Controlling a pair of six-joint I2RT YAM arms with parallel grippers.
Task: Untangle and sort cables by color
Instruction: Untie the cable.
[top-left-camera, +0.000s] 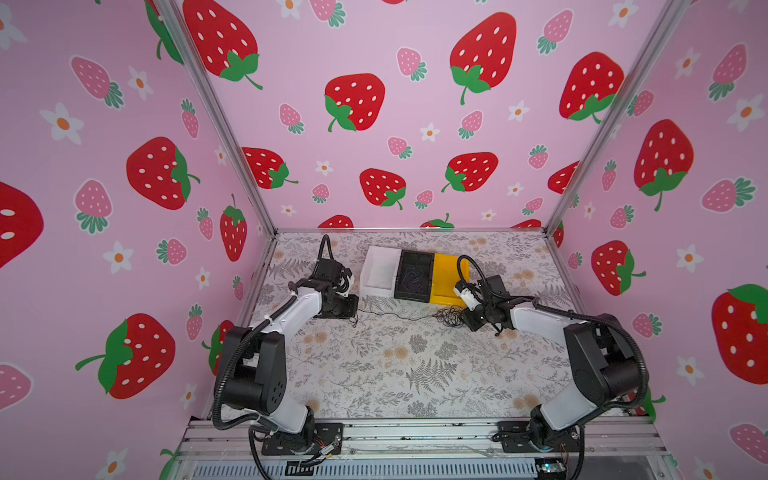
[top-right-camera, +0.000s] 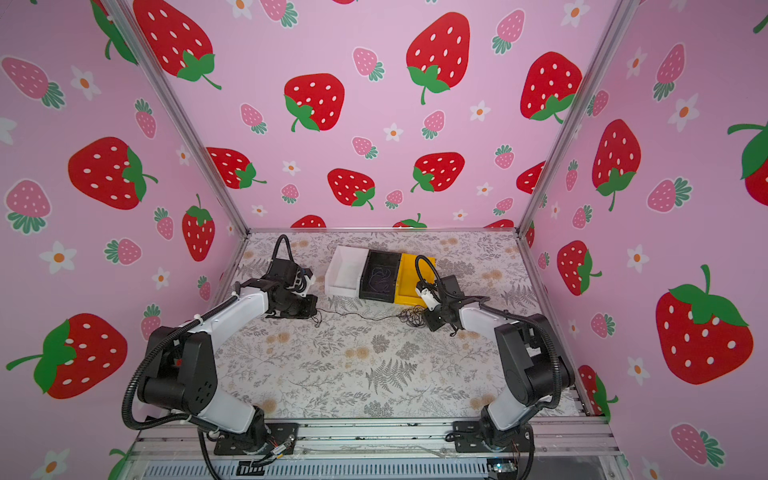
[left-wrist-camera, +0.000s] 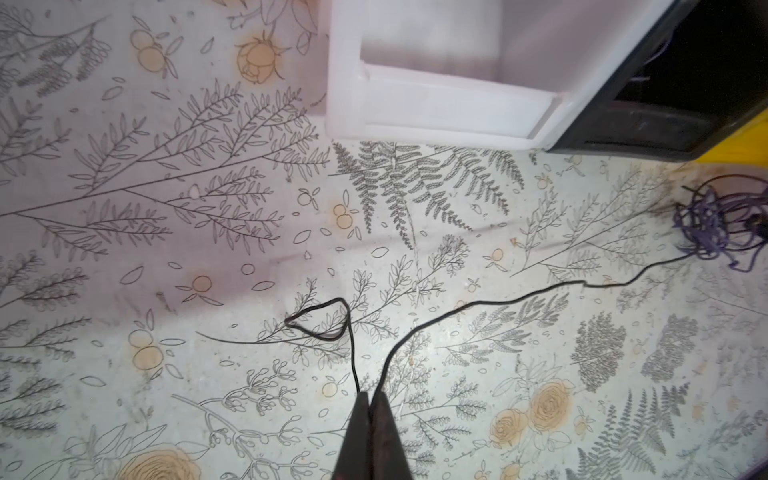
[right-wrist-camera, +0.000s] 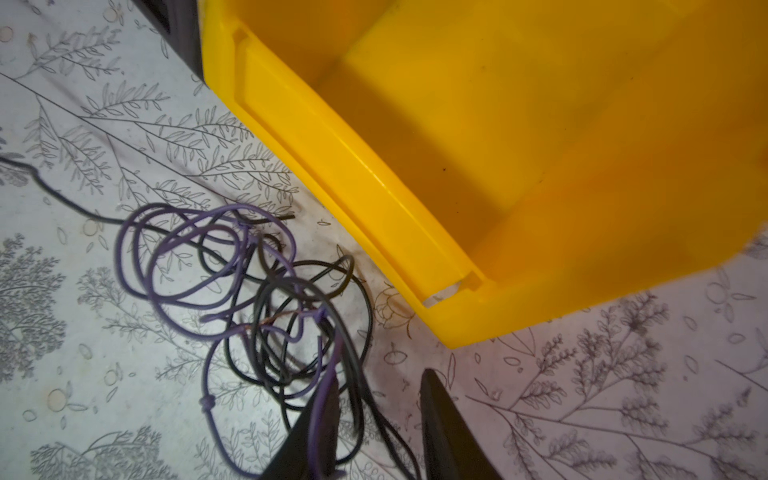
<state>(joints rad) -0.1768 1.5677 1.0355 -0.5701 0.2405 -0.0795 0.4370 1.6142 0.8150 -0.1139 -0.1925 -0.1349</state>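
Observation:
A tangle of thin purple and black cables (right-wrist-camera: 270, 291) lies on the floral table just in front of the yellow bin (right-wrist-camera: 374, 199), and shows in both top views (top-left-camera: 451, 316) (top-right-camera: 411, 316). My right gripper (right-wrist-camera: 380, 380) stands open at the tangle. A purple strand drapes over one finger (right-wrist-camera: 328, 415) and black strands pass between the two. One black cable (left-wrist-camera: 573, 282) runs taut-ish from the tangle across to my left gripper (left-wrist-camera: 369, 395), which is shut on it, with a short looped tail (left-wrist-camera: 328, 320) beside it. In a top view the left gripper (top-left-camera: 353, 309) sits left of the bins.
Three bins stand side by side at the back: white (top-left-camera: 376, 291), black (top-left-camera: 411, 296) holding some thin cords, and yellow (top-left-camera: 444, 299). The right arm's ribbed hose (top-left-camera: 473, 266) arches over the yellow bin. Pink strawberry walls enclose the table.

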